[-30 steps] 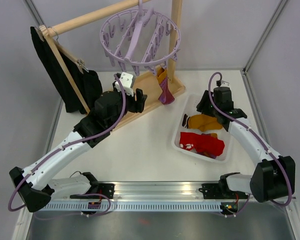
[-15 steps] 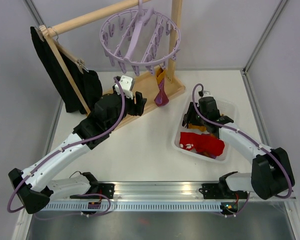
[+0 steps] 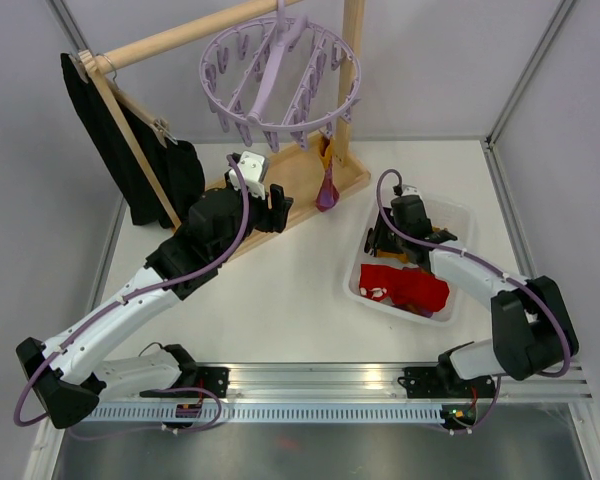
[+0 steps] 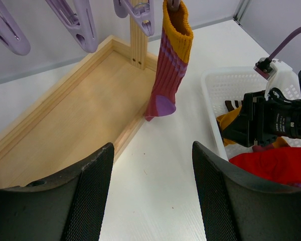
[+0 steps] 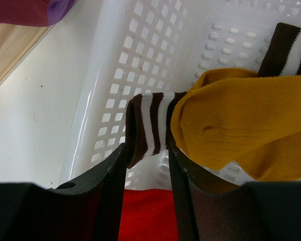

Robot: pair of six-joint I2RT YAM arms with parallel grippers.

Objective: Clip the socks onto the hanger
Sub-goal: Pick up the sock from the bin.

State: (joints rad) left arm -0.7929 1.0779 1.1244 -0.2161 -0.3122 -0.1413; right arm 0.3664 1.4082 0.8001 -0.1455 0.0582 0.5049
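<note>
The hanger (image 3: pixel 280 75) is lavender. The hanging sock (image 4: pixel 168 65) is maroon with a mustard cuff (purple heel, faint purple stripes). The basket (image 5: pixel 140 60) is white; the mustard sock (image 5: pixel 231 130) has a brown-and-white striped cuff; the red sock (image 3: pixel 405 285) has white markings.

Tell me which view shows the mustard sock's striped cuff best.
The right wrist view: the striped cuff sits centred between the jaws of the right gripper, in the basket. The left wrist view shows at most a striped scrap beside that gripper; in the top external view the arm mostly covers it.
</note>
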